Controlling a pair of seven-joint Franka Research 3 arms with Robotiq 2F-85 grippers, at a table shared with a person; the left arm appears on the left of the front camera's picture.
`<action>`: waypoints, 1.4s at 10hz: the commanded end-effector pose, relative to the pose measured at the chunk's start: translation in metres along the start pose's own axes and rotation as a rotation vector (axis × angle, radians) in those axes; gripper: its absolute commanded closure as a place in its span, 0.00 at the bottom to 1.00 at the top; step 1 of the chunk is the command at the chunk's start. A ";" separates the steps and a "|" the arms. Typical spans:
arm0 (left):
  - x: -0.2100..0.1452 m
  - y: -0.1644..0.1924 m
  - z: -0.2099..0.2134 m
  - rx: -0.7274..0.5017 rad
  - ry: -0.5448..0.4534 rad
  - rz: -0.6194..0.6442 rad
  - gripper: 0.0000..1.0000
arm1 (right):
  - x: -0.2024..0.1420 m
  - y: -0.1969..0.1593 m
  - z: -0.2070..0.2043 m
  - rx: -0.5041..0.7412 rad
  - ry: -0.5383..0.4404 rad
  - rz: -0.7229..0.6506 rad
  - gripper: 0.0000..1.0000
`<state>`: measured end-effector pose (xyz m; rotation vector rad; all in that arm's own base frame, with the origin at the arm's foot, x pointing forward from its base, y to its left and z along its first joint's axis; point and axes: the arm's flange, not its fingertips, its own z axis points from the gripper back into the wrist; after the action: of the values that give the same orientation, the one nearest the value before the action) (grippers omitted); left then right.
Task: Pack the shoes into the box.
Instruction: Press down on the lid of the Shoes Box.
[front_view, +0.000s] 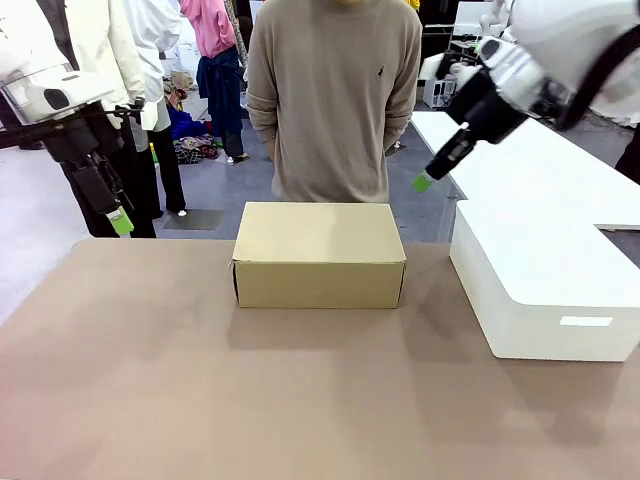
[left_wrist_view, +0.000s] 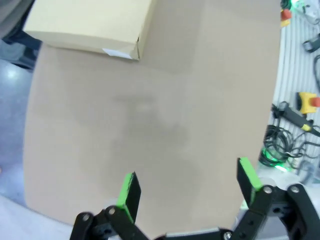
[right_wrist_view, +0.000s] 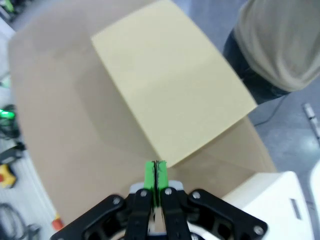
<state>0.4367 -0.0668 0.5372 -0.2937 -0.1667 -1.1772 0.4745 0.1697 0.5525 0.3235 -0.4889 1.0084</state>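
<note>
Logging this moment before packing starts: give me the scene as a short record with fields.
box: tan-brown cardboard shoebox, lid shut, at the table's far middle
table: brown tabletop
other container: white rounded plastic box, to the right of the shoebox, apart from it
person: standing behind the shoebox, beige sweater
left gripper: open, holding nothing, above bare table
right gripper: shut, holding nothing, raised above the shoebox's near right corner

A brown worktop (front_view: 150, 380) carries a closed tan cardboard box (front_view: 318, 255) near its far edge; a white plastic box (front_view: 535, 285) sits at its right.
</note>
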 end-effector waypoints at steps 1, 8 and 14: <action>0.000 0.001 0.004 -0.003 0.007 0.005 0.00 | 0.039 -0.023 -0.016 -0.043 0.082 -0.035 1.00; 0.000 0.001 0.004 -0.003 0.007 0.005 0.00 | 0.062 -0.051 -0.067 -0.041 0.127 -0.064 1.00; 0.000 0.001 0.004 -0.003 0.007 0.005 0.00 | 0.071 -0.054 -0.069 -0.049 0.128 -0.074 1.00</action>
<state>0.4378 -0.0669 0.5384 -0.2932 -0.1683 -1.1779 0.5691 0.2273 0.5294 0.2300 -0.3816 0.9370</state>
